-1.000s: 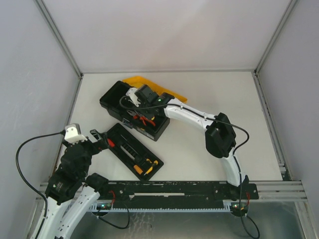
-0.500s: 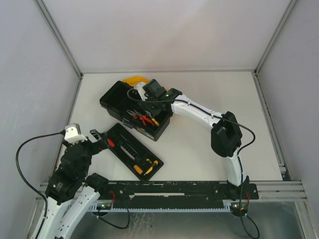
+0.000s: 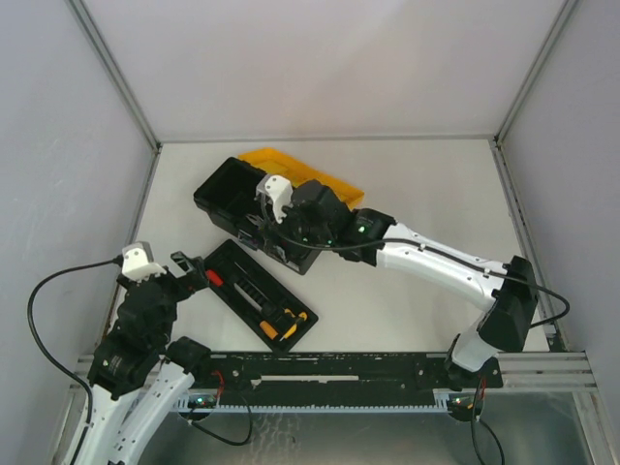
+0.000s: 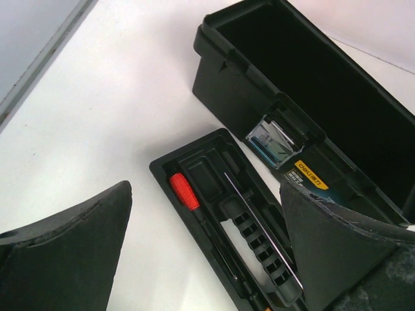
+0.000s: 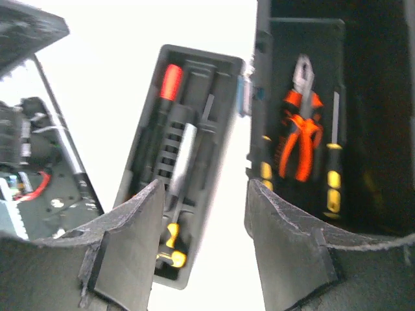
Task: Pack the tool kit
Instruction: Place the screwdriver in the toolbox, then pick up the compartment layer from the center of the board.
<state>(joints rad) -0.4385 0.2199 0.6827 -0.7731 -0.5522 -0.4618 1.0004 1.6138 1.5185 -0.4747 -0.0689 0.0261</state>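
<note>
The tool kit's black toolbox stands open at the back left, its yellow lid folded back. Pliers with orange grips and a yellow-handled screwdriver lie inside the toolbox. The black inner tray rests on the table in front of it, holding a red-handled screwdriver and yellow-handled tools. My right gripper hovers over the box's near wall, open and empty. My left gripper is wide open and empty just left of the tray.
Grey walls with metal frame posts close in the white table on three sides. A black rail runs along the near edge by the arm bases. A cable loops beside the left arm.
The right arm swung its elbow out to the right and lifted its gripper out of the toolbox toward the box's near wall. Its jaws opened wider. The left arm barely moved.
</note>
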